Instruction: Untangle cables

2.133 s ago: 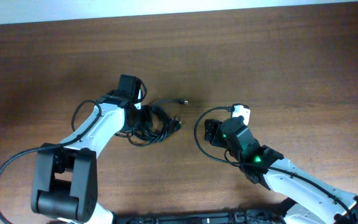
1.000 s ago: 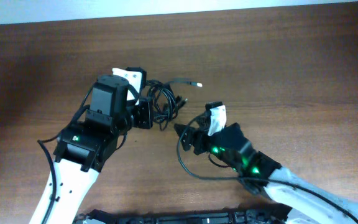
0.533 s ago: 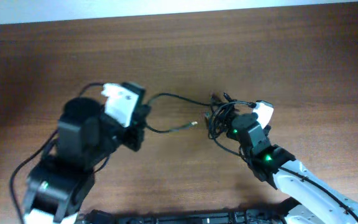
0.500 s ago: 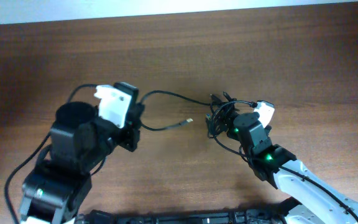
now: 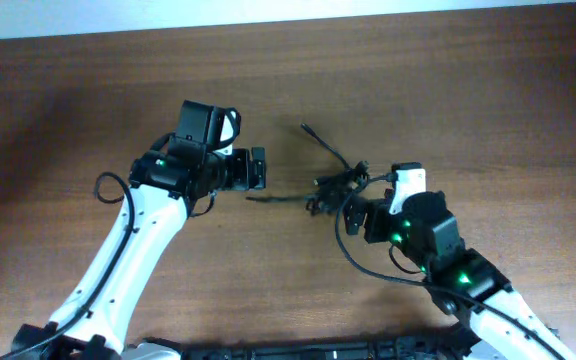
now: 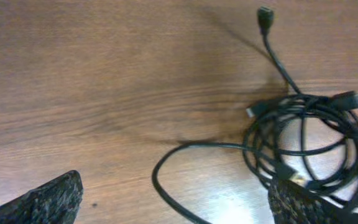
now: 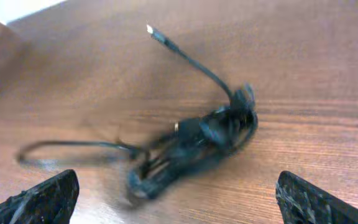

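Observation:
A tangle of black cables (image 5: pixel 336 185) lies on the wooden table between my two grippers. One connector end (image 5: pixel 304 128) sticks out toward the far side, and a loose strand (image 5: pixel 268 198) trails left. My left gripper (image 5: pixel 256 169) is open just left of that strand and holds nothing. In the left wrist view the coil (image 6: pixel 309 146) lies at the right, partly over my right finger, and a loop (image 6: pixel 166 168) curves between the jaws of the gripper (image 6: pixel 176 211). My right gripper (image 5: pixel 360 212) is open just short of the bundle (image 7: pixel 197 140), which looks blurred.
The pale far edge of the table (image 5: pixel 288 12) runs along the top of the overhead view. Bare wood surrounds the cables. My right arm's own black lead (image 5: pixel 368 265) loops beside that arm.
Both grippers have opened and let go of the cables. The tangle now lies on the table between them, and the left arm has swung up and to the right.

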`<state>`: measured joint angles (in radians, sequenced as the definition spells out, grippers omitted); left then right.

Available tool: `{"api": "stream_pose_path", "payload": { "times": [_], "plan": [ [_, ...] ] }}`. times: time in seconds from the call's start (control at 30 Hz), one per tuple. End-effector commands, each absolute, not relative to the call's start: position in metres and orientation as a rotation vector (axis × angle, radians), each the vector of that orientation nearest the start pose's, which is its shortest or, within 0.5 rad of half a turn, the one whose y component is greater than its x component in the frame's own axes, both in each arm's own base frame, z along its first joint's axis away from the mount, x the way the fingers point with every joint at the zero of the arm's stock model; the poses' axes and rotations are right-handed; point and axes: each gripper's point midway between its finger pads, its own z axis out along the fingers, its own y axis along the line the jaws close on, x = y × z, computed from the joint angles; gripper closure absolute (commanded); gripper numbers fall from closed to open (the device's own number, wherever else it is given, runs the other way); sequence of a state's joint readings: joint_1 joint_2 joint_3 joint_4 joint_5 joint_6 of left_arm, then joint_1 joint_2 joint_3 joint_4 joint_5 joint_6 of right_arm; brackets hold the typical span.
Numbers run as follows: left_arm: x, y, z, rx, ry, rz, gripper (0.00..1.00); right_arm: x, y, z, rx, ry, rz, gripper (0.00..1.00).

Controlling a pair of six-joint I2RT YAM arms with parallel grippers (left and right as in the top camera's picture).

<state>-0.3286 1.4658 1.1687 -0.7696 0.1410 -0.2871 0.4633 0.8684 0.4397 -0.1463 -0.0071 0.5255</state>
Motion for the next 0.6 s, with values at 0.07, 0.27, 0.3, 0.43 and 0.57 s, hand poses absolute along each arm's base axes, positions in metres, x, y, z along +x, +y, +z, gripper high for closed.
{"api": "stream_pose_path", "payload": {
  "times": [0.07, 0.27, 0.3, 0.43, 0.57],
  "plan": [
    [0.331, -0.2, 0.16, 0.263, 2.609, -0.688, 0.05, 0.264, 0.092, 0.17, 0.372, 2.043, 0.519, 0.01],
    [0.312, -0.311, 0.09, 0.608, 2.604, -0.755, 0.3, 0.245, 0.082, 0.157, 0.378, 2.112, 0.47, 0.01],
    [0.317, -0.319, 0.087, 0.618, 2.573, -0.75, 0.42, 0.244, 0.081, 0.155, 0.378, 2.119, 0.465, 0.01],
    [0.317, -0.337, 0.065, 0.658, 2.561, -0.748, 0.51, 0.245, 0.078, 0.155, 0.388, 2.113, 0.447, 0.01],
    [0.324, -0.326, 0.035, 0.627, 2.616, -0.619, 0.62, 0.241, 0.076, 0.148, 0.388, 2.144, 0.428, 0.01]
  ]
}}
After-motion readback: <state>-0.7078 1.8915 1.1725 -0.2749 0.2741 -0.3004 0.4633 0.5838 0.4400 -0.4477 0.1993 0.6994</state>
